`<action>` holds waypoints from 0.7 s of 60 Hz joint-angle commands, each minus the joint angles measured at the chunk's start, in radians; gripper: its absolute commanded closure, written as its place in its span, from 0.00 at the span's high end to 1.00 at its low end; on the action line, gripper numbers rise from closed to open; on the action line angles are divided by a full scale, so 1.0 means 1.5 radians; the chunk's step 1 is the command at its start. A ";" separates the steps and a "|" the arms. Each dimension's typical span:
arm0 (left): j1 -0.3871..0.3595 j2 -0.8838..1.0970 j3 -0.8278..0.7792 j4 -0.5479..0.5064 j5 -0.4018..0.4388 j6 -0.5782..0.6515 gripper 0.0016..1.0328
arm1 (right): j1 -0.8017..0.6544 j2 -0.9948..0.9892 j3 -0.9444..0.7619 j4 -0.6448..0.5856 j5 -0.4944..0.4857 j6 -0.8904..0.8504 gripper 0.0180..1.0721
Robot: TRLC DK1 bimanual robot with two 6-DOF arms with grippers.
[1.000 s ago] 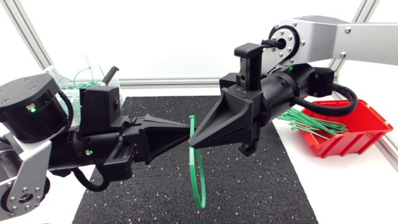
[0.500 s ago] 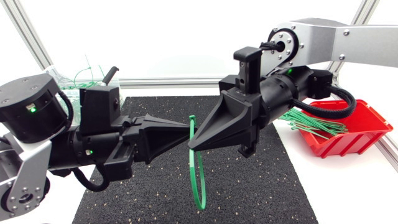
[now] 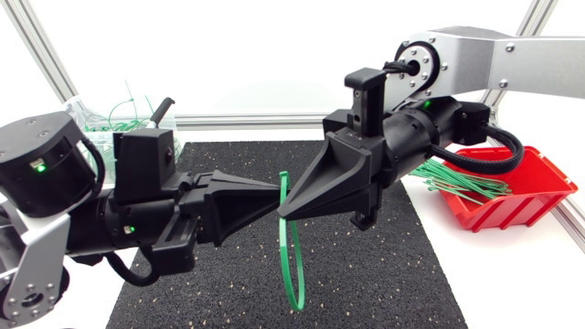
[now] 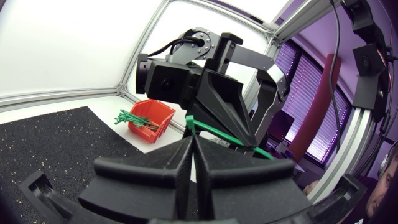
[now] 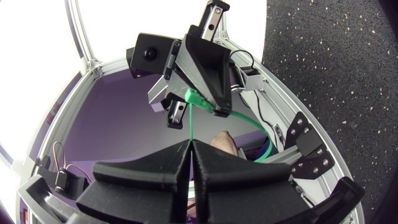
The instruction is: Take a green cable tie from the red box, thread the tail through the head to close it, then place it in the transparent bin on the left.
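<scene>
A green cable tie hangs bent into a long loop over the black mat, its head at the top between the two gripper tips. My left gripper comes in from the left and is shut on the tie near the head. My right gripper meets it tip to tip from the right, shut on the other strand. In the left wrist view the tie runs from my left gripper under the right one. In the right wrist view the tie rises from my right gripper. Whether the tail sits in the head is hidden.
The red box with several green ties stands at the right edge of the mat, under my right arm. The transparent bin, holding several ties, is at the back left behind my left arm.
My left arm's rear links have sunk slightly. Both grippers and the hanging loop stay in almost the same place.
</scene>
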 commanded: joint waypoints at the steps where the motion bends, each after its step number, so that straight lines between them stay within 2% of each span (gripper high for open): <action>1: -0.012 -0.020 -0.016 0.001 -0.002 0.018 0.03 | -0.005 0.009 -0.012 0.002 -0.005 -0.012 0.06; 20: -0.043 -0.045 -0.025 -0.024 -0.039 0.069 0.03 | -0.017 0.009 -0.007 0.002 -0.013 -0.012 0.06; 42: -0.049 -0.040 -0.028 -0.028 -0.083 0.122 0.03 | -0.021 0.013 -0.002 -0.018 -0.016 -0.011 0.06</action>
